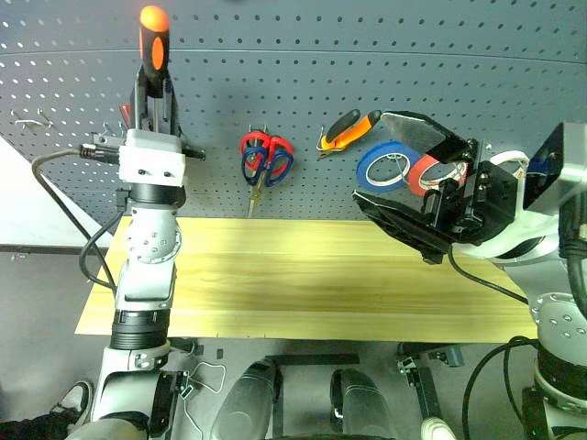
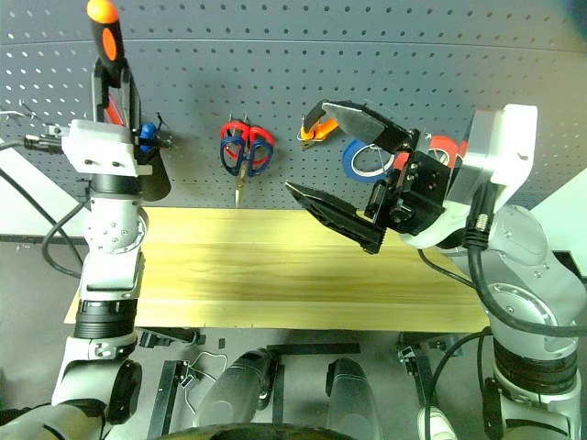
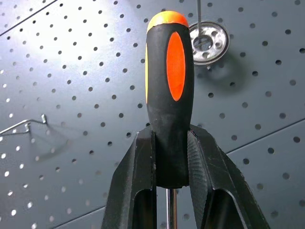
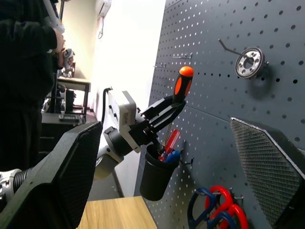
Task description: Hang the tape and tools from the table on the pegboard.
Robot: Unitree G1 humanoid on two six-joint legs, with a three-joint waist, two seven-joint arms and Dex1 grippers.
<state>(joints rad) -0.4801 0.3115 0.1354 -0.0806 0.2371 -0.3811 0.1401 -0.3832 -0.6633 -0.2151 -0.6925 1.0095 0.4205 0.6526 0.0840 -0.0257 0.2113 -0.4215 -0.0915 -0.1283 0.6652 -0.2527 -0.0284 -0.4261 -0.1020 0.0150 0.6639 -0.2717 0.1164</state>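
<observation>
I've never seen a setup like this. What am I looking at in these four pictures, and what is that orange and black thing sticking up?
This is a two-armed robot facing a grey pegboard above a wooden table. Two pictures come from cameras in its head; the other two sit on its wrists, looking along the fingers. The orange and black thing is a screwdriver, handle up, pinched in the left hand above a black cup on the board. The right hand is open and holds nothing. Scissors, pliers and rolls of tape already hang there.

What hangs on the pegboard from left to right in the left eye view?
Empty hooks → black cup → scissors → pliers → blue tape → red tape.
</observation>
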